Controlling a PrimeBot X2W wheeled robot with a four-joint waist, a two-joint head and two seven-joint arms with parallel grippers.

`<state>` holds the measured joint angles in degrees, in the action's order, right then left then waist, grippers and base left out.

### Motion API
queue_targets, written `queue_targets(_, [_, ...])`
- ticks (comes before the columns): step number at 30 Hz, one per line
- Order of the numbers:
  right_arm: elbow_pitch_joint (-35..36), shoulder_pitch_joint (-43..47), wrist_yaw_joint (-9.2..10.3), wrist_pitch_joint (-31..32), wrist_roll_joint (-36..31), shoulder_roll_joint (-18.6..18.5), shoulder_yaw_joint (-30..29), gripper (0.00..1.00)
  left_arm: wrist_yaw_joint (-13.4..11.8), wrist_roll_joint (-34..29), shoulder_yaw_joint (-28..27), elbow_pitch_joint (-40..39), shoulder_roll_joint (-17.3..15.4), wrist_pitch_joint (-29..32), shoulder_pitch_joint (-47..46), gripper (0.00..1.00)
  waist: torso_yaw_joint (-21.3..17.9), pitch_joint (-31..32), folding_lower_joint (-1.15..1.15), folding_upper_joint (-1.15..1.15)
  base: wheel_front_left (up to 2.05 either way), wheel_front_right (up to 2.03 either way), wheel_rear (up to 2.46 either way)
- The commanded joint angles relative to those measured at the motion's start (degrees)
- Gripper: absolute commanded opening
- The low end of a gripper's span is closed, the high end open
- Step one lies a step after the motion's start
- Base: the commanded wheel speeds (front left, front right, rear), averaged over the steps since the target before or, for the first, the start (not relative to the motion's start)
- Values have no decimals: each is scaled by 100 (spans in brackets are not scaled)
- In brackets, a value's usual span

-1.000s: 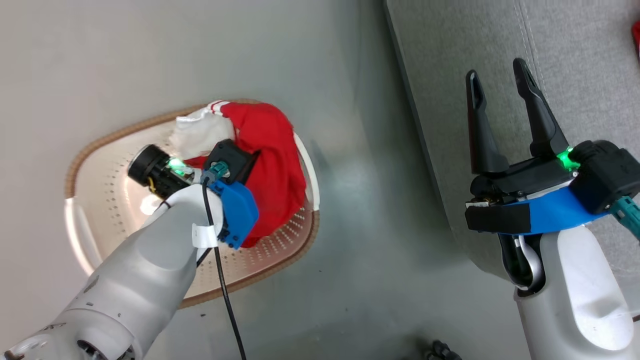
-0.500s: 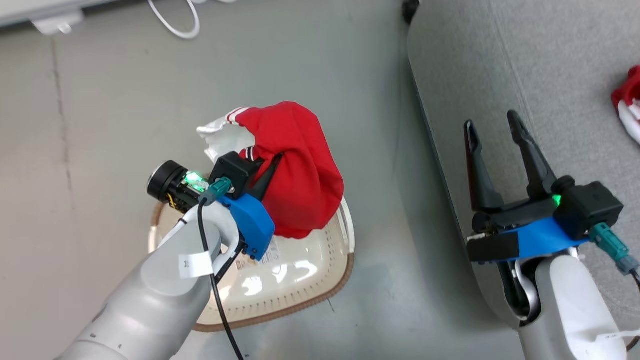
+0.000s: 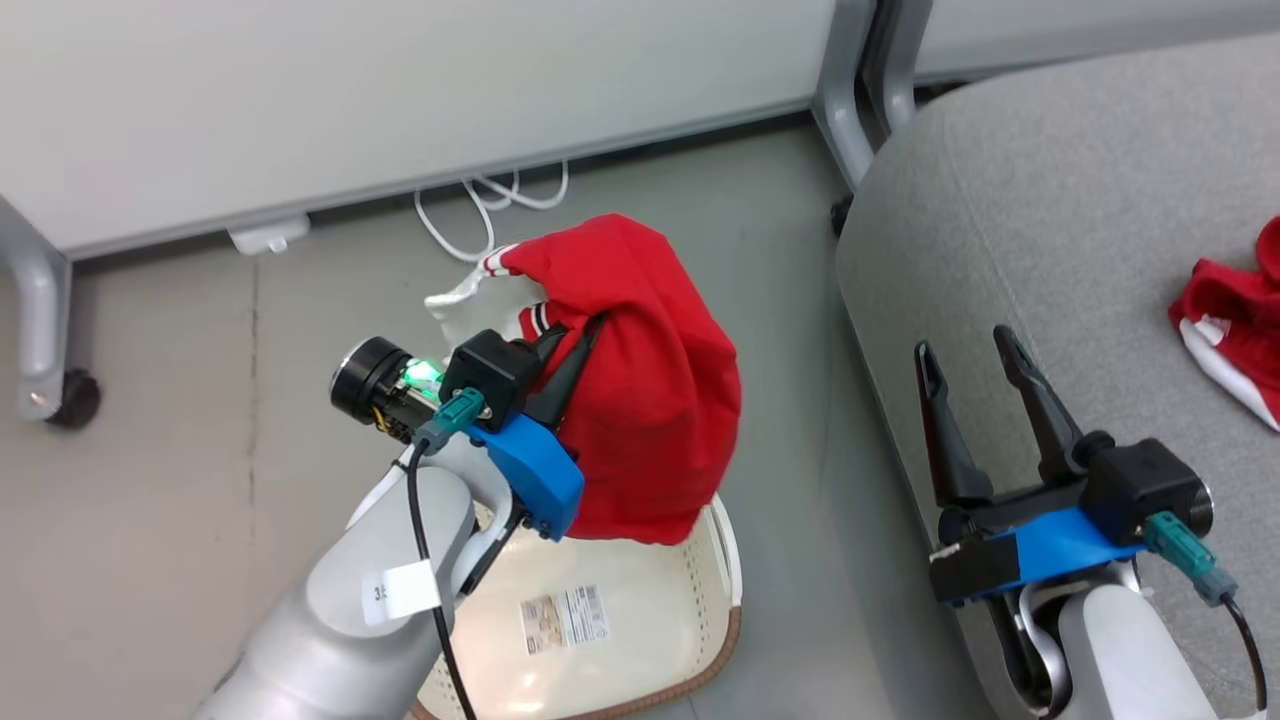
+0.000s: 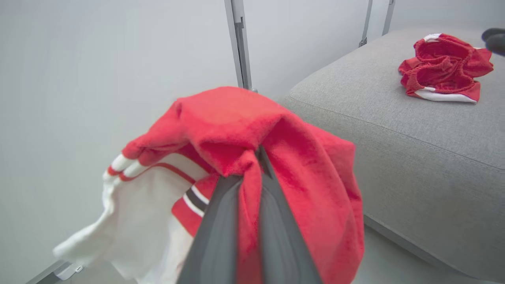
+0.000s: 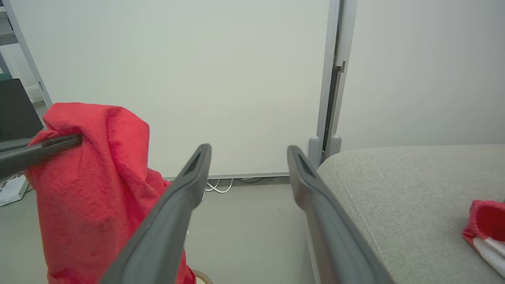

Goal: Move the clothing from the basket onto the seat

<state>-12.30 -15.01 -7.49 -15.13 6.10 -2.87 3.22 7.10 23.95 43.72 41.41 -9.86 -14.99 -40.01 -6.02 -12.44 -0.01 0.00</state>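
My left gripper [image 3: 590,330] is shut on a bright red garment with white striped cuffs [image 3: 645,400], which hangs in the air above the cream basket [image 3: 640,640]. In the left wrist view the cloth [image 4: 311,173] drapes over both fingers [image 4: 221,232]. The basket's inside bottom shows a barcode sticker [image 3: 565,613]. A second red garment with white trim [image 3: 1230,330] lies bunched on the grey seat [image 3: 1050,230], also seen as a crumpled red heap [image 4: 444,69]. My right gripper [image 3: 965,345] stands open over the seat's near edge, nothing between its fingers [image 5: 173,221].
A pale partition panel [image 3: 400,90] on grey legs with a castor [image 3: 60,400] runs along the back. White cables [image 3: 490,200] lie on the grey floor beneath it. A metal post [image 3: 855,70] stands between panel and seat.
The head view has tilted up, bringing the partition into sight. My left gripper has lifted the red garment clear of the basket. The right gripper stays open.
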Motion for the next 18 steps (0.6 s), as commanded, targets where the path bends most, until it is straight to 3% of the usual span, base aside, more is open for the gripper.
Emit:
queue_targets(1, [-40,143,-1,-3,-16,-3,-3,100,17,-73,-67,-115,49,-28,71,0,79,307,1,0,0,0,0])
queue_targets(18, [-138,670,-1,-3,63,-67,69,100,42,-228,-8,-842,248,-28,292,0,283,1094,1,0,0,0,0])
